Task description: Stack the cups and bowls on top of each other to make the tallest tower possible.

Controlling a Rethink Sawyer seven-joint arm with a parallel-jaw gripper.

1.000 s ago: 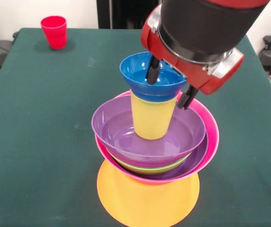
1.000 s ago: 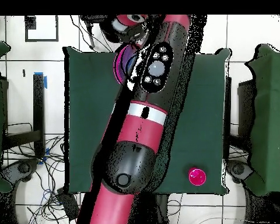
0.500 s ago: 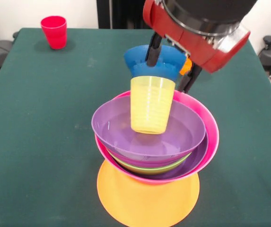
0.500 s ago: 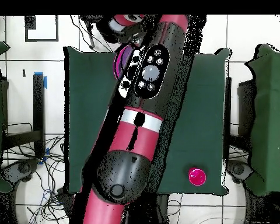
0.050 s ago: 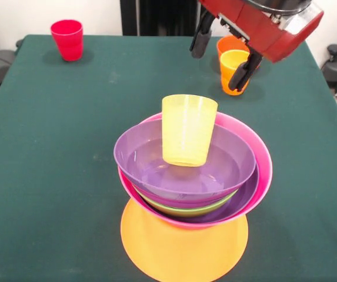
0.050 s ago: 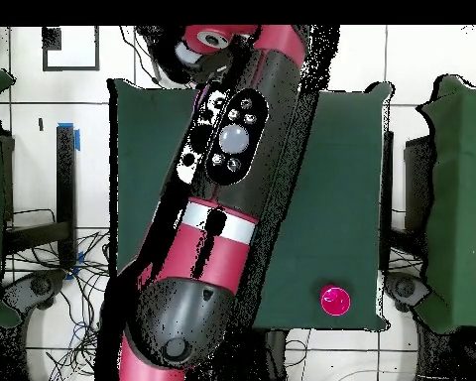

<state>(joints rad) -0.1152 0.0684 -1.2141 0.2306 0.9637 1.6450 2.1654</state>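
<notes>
- Front view: tower [image 5: 194, 194] near the front edge of the table [image 5: 50, 153], on a wide orange bowl [image 5: 183, 244] set rim down.
- Above it, nested rims up: pink bowl [image 5: 261, 170], lime bowl [image 5: 197, 209] showing only as a thin edge, purple bowls [image 5: 150, 161].
- Translucent yellow cup [image 5: 188, 130] upright in the top purple bowl, topmost on the tower.
- Hand [image 5: 224, 54] raised at the top edge, well above and behind the tower, touching none of it; two dark fingers [image 5: 201, 38] spread apart, empty.
- Orange-yellow cup [image 5: 233, 71] on the table just behind the hand's finger on the picture's right, with a red-orange bowl or cup behind it, partly hidden.
- Red cup [image 5: 67, 39] alone at the far left corner, well apart from hand and tower.
- Overhead view: arm [image 6: 217, 189] slanting across the table, hiding the tower and hand; red cup [image 6: 334, 300] at the lower right corner.
</notes>
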